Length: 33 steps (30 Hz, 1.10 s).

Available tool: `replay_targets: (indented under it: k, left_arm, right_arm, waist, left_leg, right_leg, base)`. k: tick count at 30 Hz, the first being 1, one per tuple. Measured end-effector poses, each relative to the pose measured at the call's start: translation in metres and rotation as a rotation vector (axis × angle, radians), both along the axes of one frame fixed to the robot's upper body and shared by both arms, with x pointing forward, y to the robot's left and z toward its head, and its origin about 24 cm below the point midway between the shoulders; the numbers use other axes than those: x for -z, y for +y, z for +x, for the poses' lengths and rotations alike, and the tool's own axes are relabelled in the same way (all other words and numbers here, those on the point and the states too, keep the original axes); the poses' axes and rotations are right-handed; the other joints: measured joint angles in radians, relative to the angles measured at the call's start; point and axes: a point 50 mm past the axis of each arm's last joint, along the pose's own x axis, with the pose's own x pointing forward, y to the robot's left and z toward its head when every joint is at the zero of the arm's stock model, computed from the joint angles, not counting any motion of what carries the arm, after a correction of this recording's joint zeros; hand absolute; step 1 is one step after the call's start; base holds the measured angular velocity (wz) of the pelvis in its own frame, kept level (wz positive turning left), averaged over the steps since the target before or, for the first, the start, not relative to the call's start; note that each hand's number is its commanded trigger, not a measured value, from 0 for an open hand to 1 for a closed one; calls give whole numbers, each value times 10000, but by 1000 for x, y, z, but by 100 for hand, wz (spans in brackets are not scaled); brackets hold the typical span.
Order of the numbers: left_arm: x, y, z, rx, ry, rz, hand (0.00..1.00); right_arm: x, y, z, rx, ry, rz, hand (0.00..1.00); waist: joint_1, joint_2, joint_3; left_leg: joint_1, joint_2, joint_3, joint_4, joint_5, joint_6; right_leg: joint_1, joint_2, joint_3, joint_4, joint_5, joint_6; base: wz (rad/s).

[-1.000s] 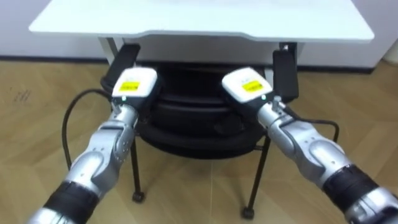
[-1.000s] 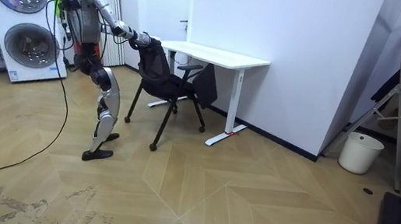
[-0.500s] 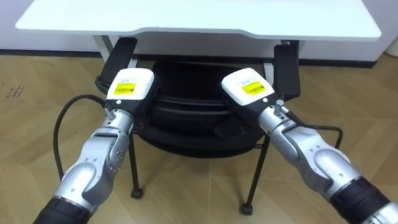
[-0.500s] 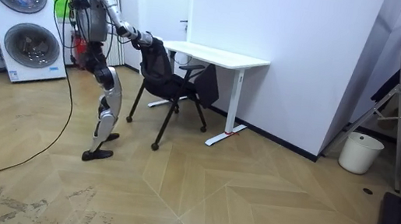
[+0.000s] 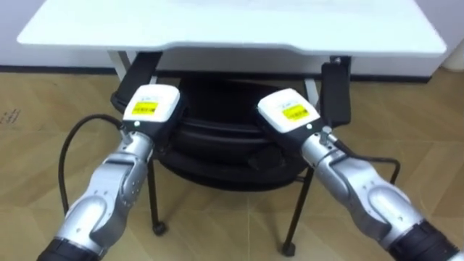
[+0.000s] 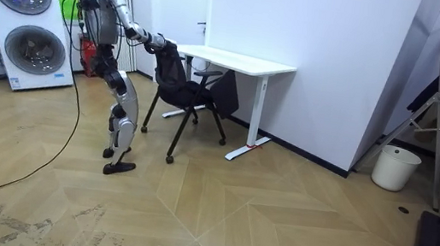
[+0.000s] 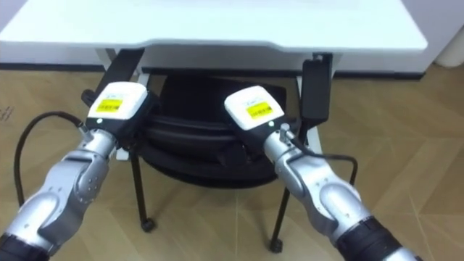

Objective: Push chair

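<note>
Left eye view, nearest first: two silver arms reach forward over a wooden floor. The left robot hand and the right robot hand sit backs-up on the top of the backrest of a black chair, one toward each end. The backrest hides their undersides, so I cannot tell whether either is grasping the chair or only pressing against it.

The chair stands on thin black legs on the floor. Its seat is partly beneath the front edge of a white counter. The left armrest and right armrest reach up to that edge.

In the room view, the robot stands just behind the chair, both arms stretched to its backrest. Stacked washing machines are behind the robot.

The push looks well under way, with the chair not yet fully tucked in. To do it well, both hands should likely press evenly and straight toward the counter's front edge, so the chair does not swing to one side. The force is best kept level rather than downward, since the legs could catch on the floor and tip the chair. The armrests may also knock the counter's edge, so slow, steady steps seem wise.
</note>
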Motion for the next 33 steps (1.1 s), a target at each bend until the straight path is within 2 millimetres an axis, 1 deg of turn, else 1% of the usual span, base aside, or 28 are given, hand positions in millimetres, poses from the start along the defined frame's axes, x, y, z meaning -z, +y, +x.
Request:
replay_targets:
  k: [2,5,10,14,18,19,20,21,22,23,25,27,28,30,31,33]
  left_arm:
    - [3,-1,-3,68,100,6,100]
    - [5,-2,-7,129,167,-15,100]
    - [3,1,-9,170,65,70,100]
    - [5,1,-11,267,140,215,100]
    - [4,0,-12,336,105,274,100]
    - [3,0,-12,343,77,294,75]
    - [4,0,-12,374,83,304,0]
    - [4,-1,-12,382,71,310,0]
    - [3,-1,-12,416,57,315,0]
    - [4,-2,-12,457,77,317,0]
    - [5,-3,-13,444,143,267,0]
    - [4,-7,-14,461,348,12,0]
    - [4,-8,-14,510,421,-84,0]
    - [5,-15,-19,685,696,-542,0]
    - [7,-20,-24,805,815,-790,0]
    - [8,-25,-27,891,976,-1143,0]
  right_arm:
    - [4,-2,-4,-2,139,-31,100]
    - [6,-3,-9,-42,251,-14,100]
    - [2,-1,-10,-180,253,-41,100]
    - [6,1,-13,-171,383,-161,100]
    - [5,2,-15,-87,424,-149,100]
    - [5,2,-16,-85,447,-159,100]
    - [5,2,-16,-54,468,-173,70]
    - [5,1,-17,-26,459,-183,56]
    - [5,1,-18,19,438,-190,6]
    - [5,1,-19,32,447,-202,0]
    - [7,-1,-21,108,538,-196,0]
    - [5,-1,-22,259,781,-256,0]
    - [4,-2,-21,321,900,-202,0]
    - [3,-2,-20,512,1247,57,0]
    - [1,-2,-20,621,1448,367,0]
    - [-1,1,-19,685,1780,863,0]
  waist:
    - [-151,-6,2]
    - [-158,-8,-7]
    - [-161,-88,-7]
    - [-188,-221,-1]
    - [-195,-230,-8]
    - [-194,-229,-9]
    - [-198,-226,-11]
    - [-196,-226,-11]
    - [-191,-223,-12]
    - [-192,-208,-20]
    - [-193,-203,-25]
    - [-186,-164,-51]
    - [-184,-162,-51]
    - [-176,-134,-87]
    - [-160,-122,-89]
    - [-134,-120,-91]
  left_leg:
    - [217,-71,-174,-138,48,-37]
    - [389,-85,-194,-288,53,-45]
    - [433,-118,-217,-397,54,-45]
    - [734,-115,-302,-590,58,-51]
    - [739,-109,-358,-607,58,-50]
    - [744,-103,-374,-633,57,-50]
    - [759,-100,-417,-645,57,-50]
    - [762,-100,-429,-645,57,-50]
    - [757,-105,-431,-646,56,-48]
    - [760,-102,-444,-663,57,-48]
    - [881,-98,-470,-734,58,-46]
    - [1017,-105,-469,-772,55,-41]
    - [1064,-109,-468,-798,55,-41]
    - [1138,-111,-467,-822,54,-39]
    - [1219,-116,-462,-891,67,-17]
    - [1320,-118,-457,-939,73,-7]
  right_leg:
    - [407,77,-174,-339,56,-8]
    - [680,102,-232,-645,65,3]
    - [727,114,-243,-723,80,25]
    - [1167,154,-391,-1103,206,32]
    - [1246,195,-405,-1277,319,51]
    - [1299,226,-416,-1400,364,55]
    - [1366,259,-437,-1510,428,64]
    - [1393,273,-447,-1552,445,65]
    - [1402,300,-450,-1582,457,73]
    - [1447,311,-457,-1680,505,88]
    - [1627,335,-467,-1899,587,109]
    - [1831,404,-452,-2070,664,145]
    - [1873,402,-449,-2090,671,151]
    - [1981,414,-448,-2204,726,162]
    - [2030,412,-434,-2232,743,169]
    - [2120,409,-437,-2235,745,172]
  base:
    - [26]
    - [8]
    - [1]
    - [4]
    - [3]
    - [0]
    - [4]
    - [5]
    - [0]
    - [0]
    - [0]
    - [0]
    - [0]
    - [0]
    - [0]
    - [0]
